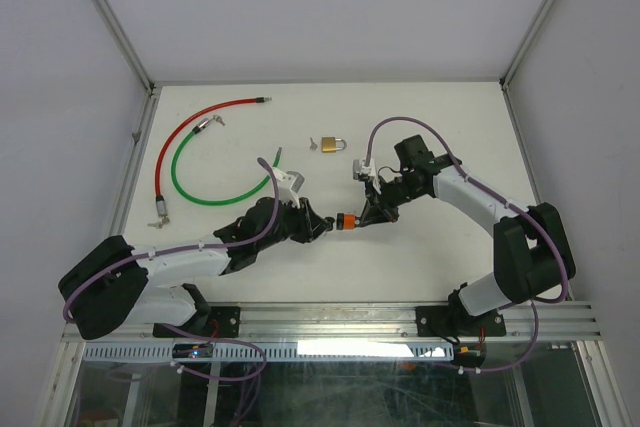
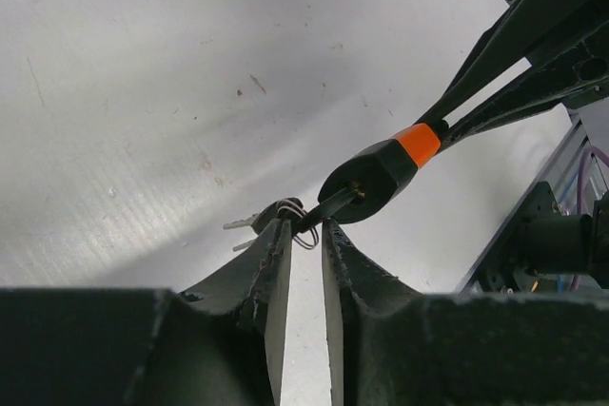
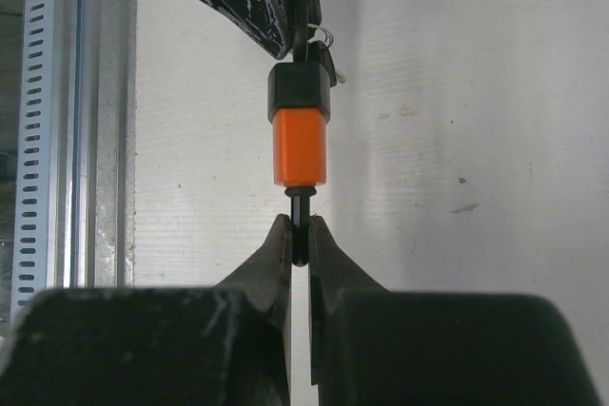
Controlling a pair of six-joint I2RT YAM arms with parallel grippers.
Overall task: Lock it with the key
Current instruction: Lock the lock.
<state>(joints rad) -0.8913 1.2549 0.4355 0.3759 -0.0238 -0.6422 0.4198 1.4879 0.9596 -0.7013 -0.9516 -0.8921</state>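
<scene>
Over the middle of the tabletop point(image 1: 430, 107), the right hand point(image 3: 300, 235) pinches the shackle point(image 3: 300, 203) of the orange-and-black padlock point(image 3: 299, 145). The left hand point(image 2: 303, 227), closed narrow, grips the key point(image 2: 331, 204) seated in its keyhole.

Bright, even light — soft shadows

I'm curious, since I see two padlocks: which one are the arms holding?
The black padlock with the orange band: the right gripper pinches its shackle, the left gripper its key. The brass padlock lies alone on the table.
</scene>
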